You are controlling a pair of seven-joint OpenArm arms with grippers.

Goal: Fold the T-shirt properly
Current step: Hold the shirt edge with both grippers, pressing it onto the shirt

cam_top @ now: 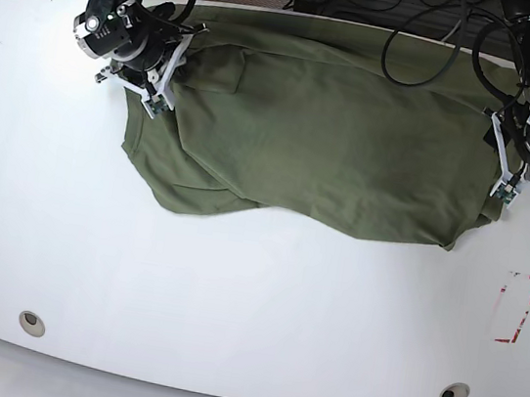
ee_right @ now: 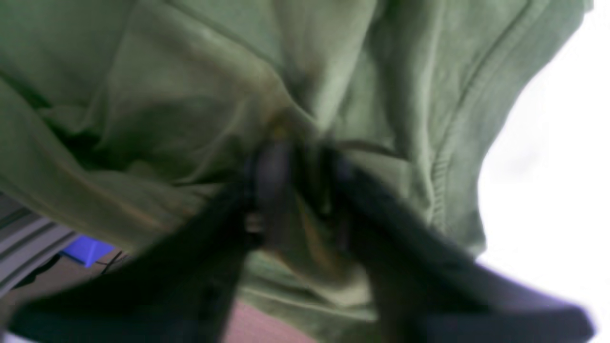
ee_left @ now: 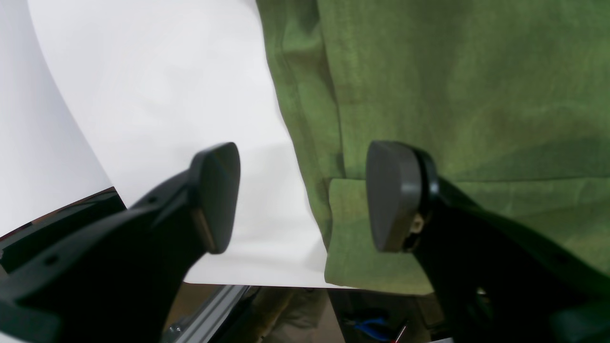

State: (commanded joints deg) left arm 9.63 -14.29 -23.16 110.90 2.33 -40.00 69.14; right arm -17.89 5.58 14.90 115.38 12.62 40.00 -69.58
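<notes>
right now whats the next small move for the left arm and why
Probably lower the left gripper and shut it on the T-shirt hem. Its jaws stand open astride the shirt's edge, holding nothing, with one pad over the folded corner and the other over the white table. The right gripper looks already shut on bunched cloth, so the left side needs its own hold.

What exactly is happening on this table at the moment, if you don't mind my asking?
A two-armed robot is working on an olive-green T-shirt spread, still rumpled, across the far side of a white table. The right hand is closed on a bunch of fabric near the ribbed edge. The left hand is open at the shirt's other end, its fingers straddling the edge of the cloth without gripping. No neat fold shows yet.
</notes>
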